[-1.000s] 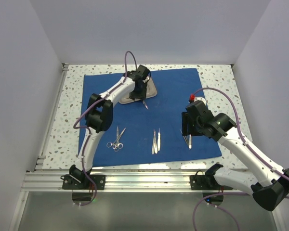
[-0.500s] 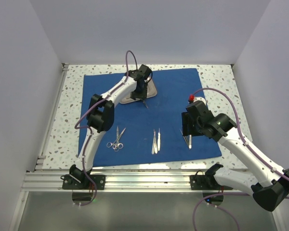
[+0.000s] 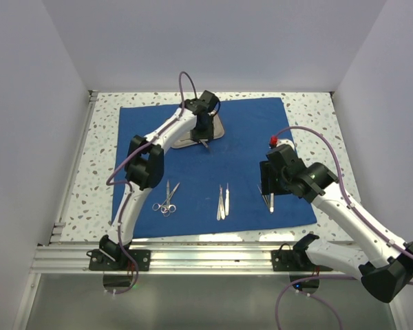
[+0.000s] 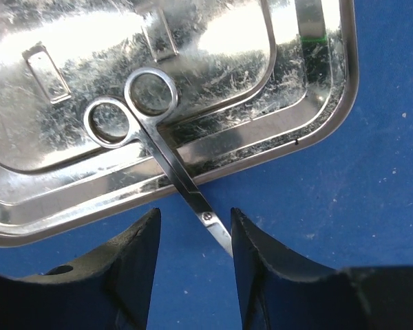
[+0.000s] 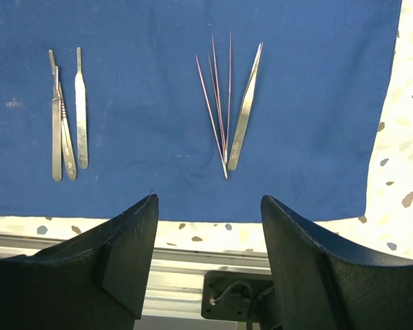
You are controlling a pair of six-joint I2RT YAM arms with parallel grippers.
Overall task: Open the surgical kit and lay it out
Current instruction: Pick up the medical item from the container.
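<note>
The royal-blue cloth (image 3: 248, 137) lies spread flat on the table. The steel tray (image 3: 182, 142) sits on its far part. One pair of ring-handled scissors (image 4: 158, 137) lies with its rings in the tray (image 4: 310, 103) and its blades over the rim onto the cloth. My left gripper (image 4: 195, 227) is open, its fingers either side of the blade tip, which is close against the right finger. My right gripper (image 5: 208, 206) is open and empty, above the cloth's near edge. Just beyond it lie the tweezers (image 5: 242, 117).
Two more pairs of scissors (image 3: 167, 199), a few flat silver handles (image 3: 222, 201) and the tweezers (image 3: 268, 199) lie in a row along the cloth's near part. An aluminium rail (image 3: 206, 251) runs along the table's near edge. White walls close in both sides and the back.
The left wrist has shifted slightly to the right over the tray's rim and its jaws have narrowed a little around the scissors' blade. The right arm has not moved.
</note>
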